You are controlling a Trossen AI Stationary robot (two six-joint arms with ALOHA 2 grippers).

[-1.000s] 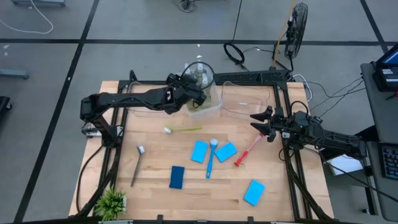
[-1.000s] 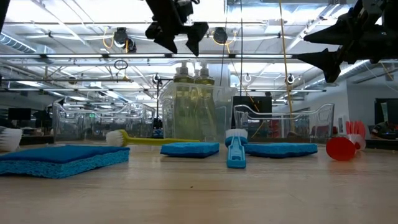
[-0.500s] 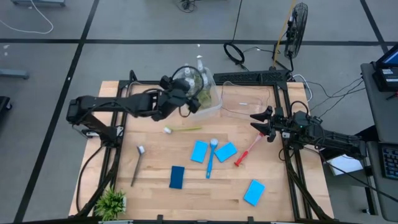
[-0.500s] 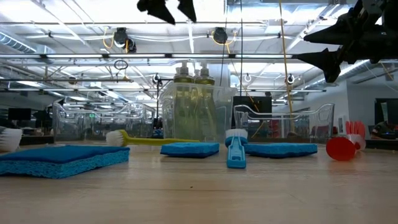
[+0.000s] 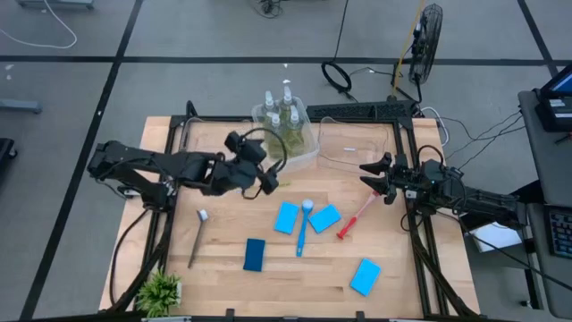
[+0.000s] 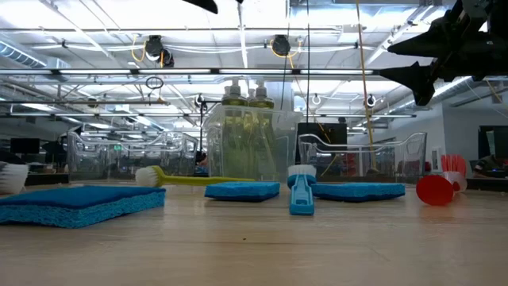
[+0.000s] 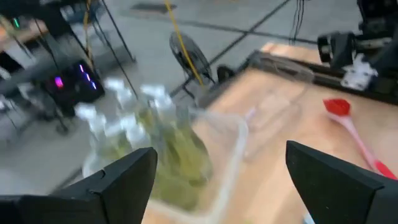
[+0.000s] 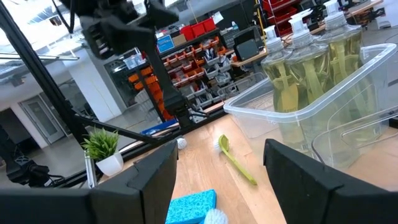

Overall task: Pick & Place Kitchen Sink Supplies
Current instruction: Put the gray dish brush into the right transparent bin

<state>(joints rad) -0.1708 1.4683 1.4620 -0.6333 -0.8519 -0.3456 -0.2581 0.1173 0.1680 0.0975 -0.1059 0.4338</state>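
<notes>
Wooden desk (image 5: pixel 223 277) fills the middle of the high view. My left tool (image 5: pixel 266 179) hangs open, holding nothing, left of centre, just below the clear bin (image 5: pixel 308 154) where four bottles (image 5: pixel 284 114) stand. My right tool (image 5: pixel 374 181) waits at the right, fingers parted, empty. Blue sponges (image 5: pixel 287 217) and brushes (image 5: pixel 356 217) lie scattered in the lower middle.

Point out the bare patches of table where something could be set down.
Free: the near strip between the dark blue sponge and the light blue sponge. Crowded: the middle, where two sponges flank the blue brush, with the red brush alongside.
</notes>
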